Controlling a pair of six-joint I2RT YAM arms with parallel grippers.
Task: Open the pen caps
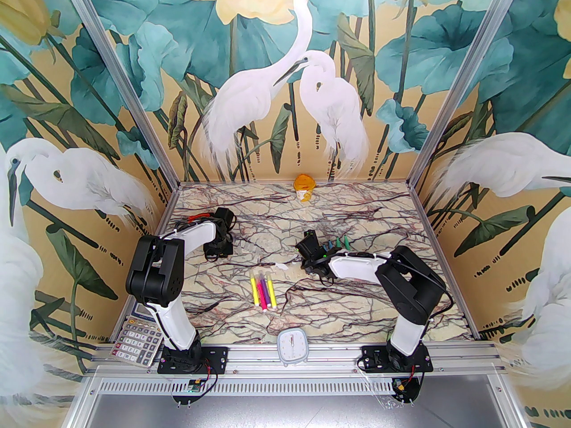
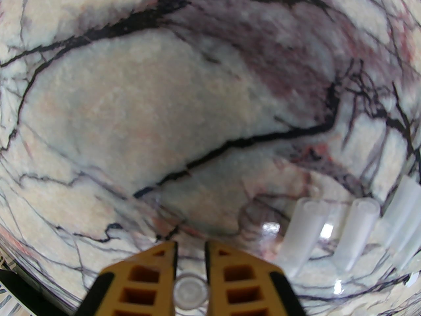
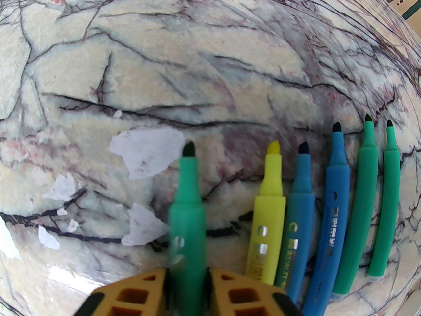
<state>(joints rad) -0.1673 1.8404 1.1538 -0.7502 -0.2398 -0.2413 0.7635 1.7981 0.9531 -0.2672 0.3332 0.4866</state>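
Observation:
In the left wrist view my left gripper point(image 2: 190, 245) is shut on a clear pen cap point(image 2: 190, 291), its round end facing the camera. At least four more clear caps point(image 2: 358, 232) lie on the marble to its right. In the right wrist view an uncapped green pen point(image 3: 187, 216) lies between the fingers of my right gripper point(image 3: 188, 270), slightly blurred; how tightly they grip it is unclear. Beside it, several uncapped pens point(image 3: 330, 219) lie in a row: yellow, two blue, two green. From above, several capped pens point(image 1: 263, 290) lie mid-table between the left gripper point(image 1: 218, 248) and the right gripper point(image 1: 312, 250).
An orange-lidded jar point(image 1: 304, 187) stands at the table's far edge. A calculator point(image 1: 136, 339) lies by the left arm's base and a white timer point(image 1: 292, 347) sits on the near rail. White scuffed patches point(image 3: 146, 156) mark the marble near the green pen.

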